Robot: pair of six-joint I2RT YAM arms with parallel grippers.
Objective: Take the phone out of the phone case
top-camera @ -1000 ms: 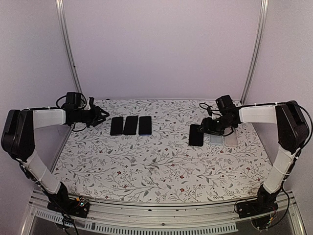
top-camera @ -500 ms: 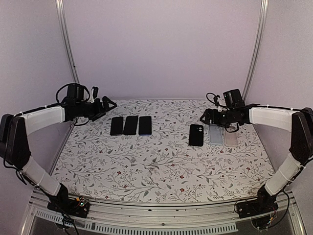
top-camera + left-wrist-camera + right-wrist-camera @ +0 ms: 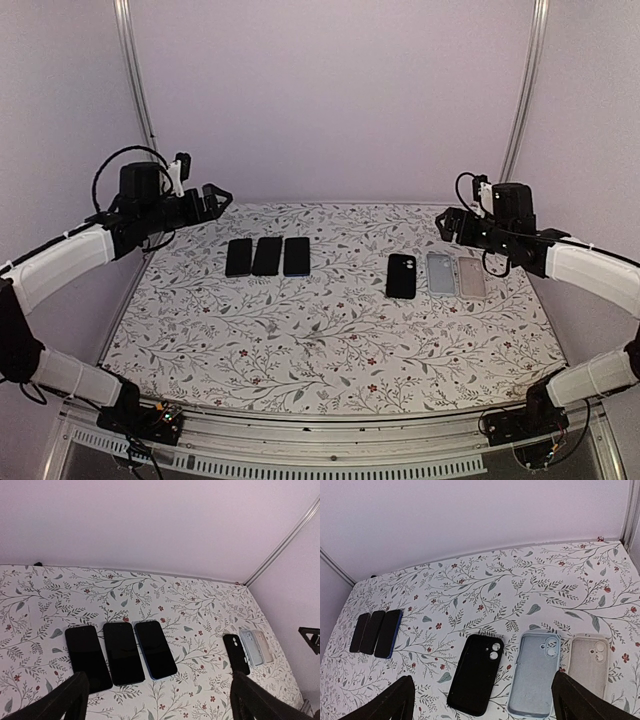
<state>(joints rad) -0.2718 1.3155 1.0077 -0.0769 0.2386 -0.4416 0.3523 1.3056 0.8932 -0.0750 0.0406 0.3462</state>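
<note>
Well apart, 3 phones in a row, 3 cases likewise.

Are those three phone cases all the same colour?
No, one is a black case, one a light blue case, one a beige case.

1. Tablecloth: white, with grey-green leafy vines and small red flowers.
2. Centre left of the top view: black phone, second black phone, blue-edged phone.
3. Right of centre: black case, pale blue case, beige case.
4. Back wall: plain lilac.
</note>
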